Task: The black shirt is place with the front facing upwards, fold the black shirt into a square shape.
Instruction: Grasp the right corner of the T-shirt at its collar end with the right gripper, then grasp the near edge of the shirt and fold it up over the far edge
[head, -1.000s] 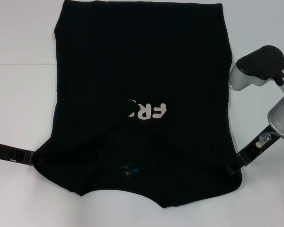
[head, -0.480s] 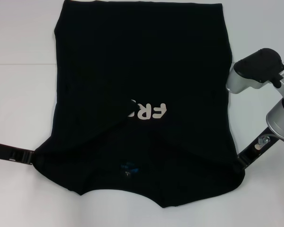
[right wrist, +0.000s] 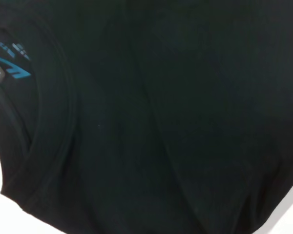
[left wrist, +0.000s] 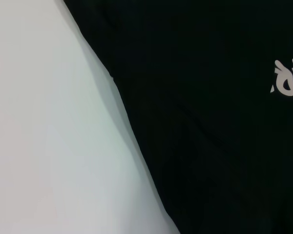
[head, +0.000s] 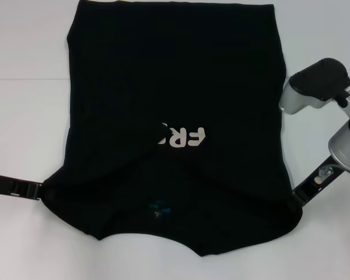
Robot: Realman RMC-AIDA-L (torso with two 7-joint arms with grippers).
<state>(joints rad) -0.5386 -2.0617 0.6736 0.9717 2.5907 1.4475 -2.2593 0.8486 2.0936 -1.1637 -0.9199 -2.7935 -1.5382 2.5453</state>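
The black shirt (head: 175,116) lies spread on the white counter (head: 23,116), filling the frame's middle. My left claw (head: 39,191) meets its lower-left edge and my right claw (head: 293,201) its lower-right edge; both grip the cloth.

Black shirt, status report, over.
Left hand and right hand at the near corners of the black shirt. Near edge below the print. Nothing in the way.
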